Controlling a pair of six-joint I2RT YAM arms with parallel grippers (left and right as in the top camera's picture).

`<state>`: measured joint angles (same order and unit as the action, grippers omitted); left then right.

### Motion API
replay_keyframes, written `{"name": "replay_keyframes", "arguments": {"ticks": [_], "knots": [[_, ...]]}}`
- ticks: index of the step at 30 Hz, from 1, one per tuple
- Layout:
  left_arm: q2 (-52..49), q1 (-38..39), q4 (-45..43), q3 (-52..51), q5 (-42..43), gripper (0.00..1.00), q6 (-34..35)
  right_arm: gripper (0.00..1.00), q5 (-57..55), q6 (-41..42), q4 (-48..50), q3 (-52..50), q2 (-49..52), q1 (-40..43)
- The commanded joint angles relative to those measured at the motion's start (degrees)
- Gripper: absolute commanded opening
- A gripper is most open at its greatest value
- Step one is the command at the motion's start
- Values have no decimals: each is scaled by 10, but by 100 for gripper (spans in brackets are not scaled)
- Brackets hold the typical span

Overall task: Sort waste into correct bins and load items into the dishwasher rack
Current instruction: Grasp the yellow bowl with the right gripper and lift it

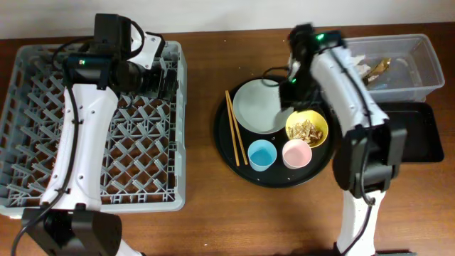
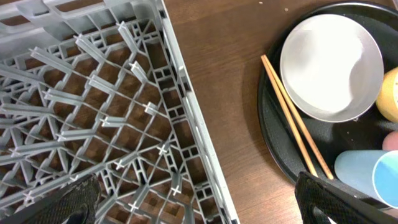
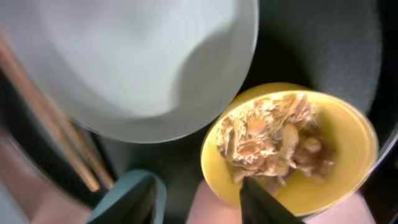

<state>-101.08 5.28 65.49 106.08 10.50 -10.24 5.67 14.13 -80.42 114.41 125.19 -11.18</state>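
large grey plastic lattice rack (image 1: 43,107) is sitting empty | round black tray (image 1: 281,176) is carrying grey-green round plate (image 1: 257,107), yellow bowl (image 1: 322,135) of tan scraps (image 1: 304,129), blue cup (image 1: 261,155), pink cup (image 1: 296,153) | clear plastic tub (image 1: 426,50) is holding brown-gold wrapper (image 1: 379,67) | left claw (image 2: 199,200) is gaping wide, gripping nothing | right claw is closing on yellow bowl's rim

- Rack (image 1: 92,128) sits at 9 o'clock from the round tray (image 1: 279,176).
- On the round tray: plate (image 1: 259,107) at 11 o'clock, chopsticks (image 1: 236,126) at 9, bowl (image 1: 321,136) holding scraps (image 1: 306,129) at 3, cup (image 1: 261,155) at 7, second cup (image 1: 296,153) at 5.
- Tub (image 1: 426,53) lies at 2 o'clock beyond it, shallow tray (image 1: 426,135) at 3.
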Motion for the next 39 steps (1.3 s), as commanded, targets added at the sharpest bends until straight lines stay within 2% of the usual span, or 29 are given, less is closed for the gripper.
{"name": "replay_keyframes", "arguments": {"ticks": [1,3,9,13,17,22,25,29,30,37,39], "knots": [[11,-3,1,9,2,99,5,39,-70,75,55,-72,-2,-31],[11,-3,1,9,2,99,5,33,-81,81,107,-121,-2,-42],[11,-3,1,9,2,99,5,29,-150,104,135,-167,-1,-46],[11,-3,1,9,2,99,5,4,-152,104,132,-167,-1,-45],[11,-3,1,9,2,99,5,4,-152,104,130,-165,-1,-45],[11,-3,1,9,2,99,5,4,-151,77,46,-50,-22,-38],[11,-3,1,9,2,99,5,4,-146,53,-54,87,-27,-22],[11,-3,1,9,2,99,5,4,-39,8,-141,227,-27,38],[11,-3,1,9,2,99,5,4,-23,-6,-169,253,-27,75],[11,-3,1,9,2,99,5,4,168,-168,-169,227,-32,227],[11,-3,1,9,2,99,5,4,250,-258,-169,205,-32,275]]}}
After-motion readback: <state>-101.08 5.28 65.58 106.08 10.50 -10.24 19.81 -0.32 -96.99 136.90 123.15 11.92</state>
